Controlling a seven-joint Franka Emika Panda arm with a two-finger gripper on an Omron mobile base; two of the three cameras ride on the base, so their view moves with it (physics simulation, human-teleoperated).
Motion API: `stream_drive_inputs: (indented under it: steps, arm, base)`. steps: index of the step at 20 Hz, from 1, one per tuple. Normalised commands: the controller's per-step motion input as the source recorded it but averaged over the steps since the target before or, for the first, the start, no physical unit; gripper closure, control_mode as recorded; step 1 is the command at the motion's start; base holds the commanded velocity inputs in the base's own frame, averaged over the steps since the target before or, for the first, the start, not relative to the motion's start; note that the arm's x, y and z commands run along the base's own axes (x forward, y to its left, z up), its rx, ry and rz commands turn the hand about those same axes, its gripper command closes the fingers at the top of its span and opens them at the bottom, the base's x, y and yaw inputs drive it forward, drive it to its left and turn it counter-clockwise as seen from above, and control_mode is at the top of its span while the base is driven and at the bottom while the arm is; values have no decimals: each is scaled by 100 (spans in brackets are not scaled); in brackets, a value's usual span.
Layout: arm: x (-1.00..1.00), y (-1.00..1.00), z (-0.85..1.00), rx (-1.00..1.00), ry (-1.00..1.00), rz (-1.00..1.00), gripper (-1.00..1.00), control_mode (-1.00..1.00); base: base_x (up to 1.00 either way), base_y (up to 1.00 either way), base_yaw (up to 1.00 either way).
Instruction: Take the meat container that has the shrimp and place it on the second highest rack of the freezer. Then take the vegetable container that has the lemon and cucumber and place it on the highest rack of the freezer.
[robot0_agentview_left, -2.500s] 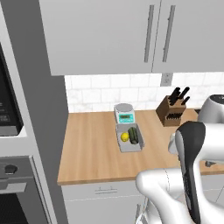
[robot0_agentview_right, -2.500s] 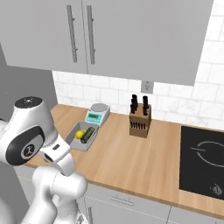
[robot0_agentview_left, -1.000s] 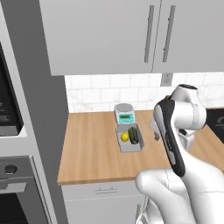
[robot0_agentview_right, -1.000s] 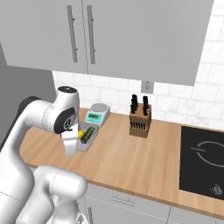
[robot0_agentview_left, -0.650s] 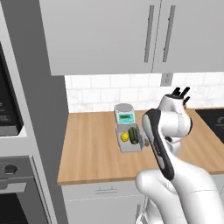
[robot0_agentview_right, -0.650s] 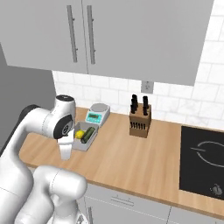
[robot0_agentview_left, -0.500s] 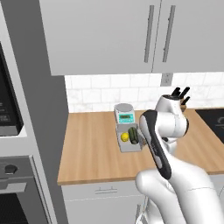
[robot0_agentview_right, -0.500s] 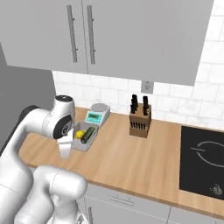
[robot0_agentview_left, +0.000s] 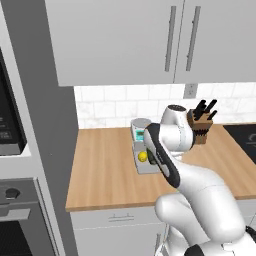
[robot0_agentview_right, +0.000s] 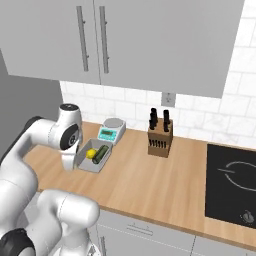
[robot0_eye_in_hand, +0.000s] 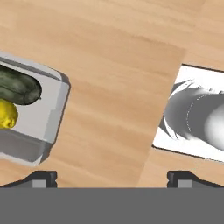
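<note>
The vegetable container (robot0_agentview_right: 95, 161) is a shallow grey tray on the wooden counter, holding the yellow lemon (robot0_agentview_right: 91, 154) and the dark green cucumber (robot0_agentview_right: 101, 154). In the hand view the container (robot0_eye_in_hand: 56, 114) lies at the left edge with the cucumber (robot0_eye_in_hand: 19, 87) and lemon (robot0_eye_in_hand: 6, 114) inside. My gripper (robot0_eye_in_hand: 113, 178) hangs open over bare counter just beside the tray, nothing between its fingertips (robot0_eye_in_hand: 41, 177). From the right base view the hand (robot0_agentview_right: 68, 162) points down at the tray's left side. The meat container, shrimp and freezer are out of view.
A small kitchen scale (robot0_agentview_right: 111, 132) stands right behind the tray against the tiled wall. A knife block (robot0_agentview_right: 160, 138) sits further right, and a black cooktop (robot0_agentview_right: 234, 184) beyond it. Grey wall cabinets (robot0_agentview_right: 100, 40) hang above. A tall oven column (robot0_agentview_left: 20, 165) bounds the counter's left.
The arm has shifted the hand above the counter beside the tray. Over the last half second it kept moving. The jaws stayed open.
</note>
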Motion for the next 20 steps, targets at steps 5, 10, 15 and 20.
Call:
stream_drive_inputs:
  steps: [5, 10, 15, 20]
  arm:
    - [2, 29, -28, -3, 7, -65, -100, -100]
    - [2, 38, -20, -4, 9, -65, -100, -100]
    - [15, 3, -14, -5, 8, -47, -100, -100]
    - [34, 0, -15, -12, 2, -28, -100, -100]
  base:
    - [0, 0, 0]
    - [0, 0, 0]
    - [0, 0, 0]
    - [0, 0, 0]
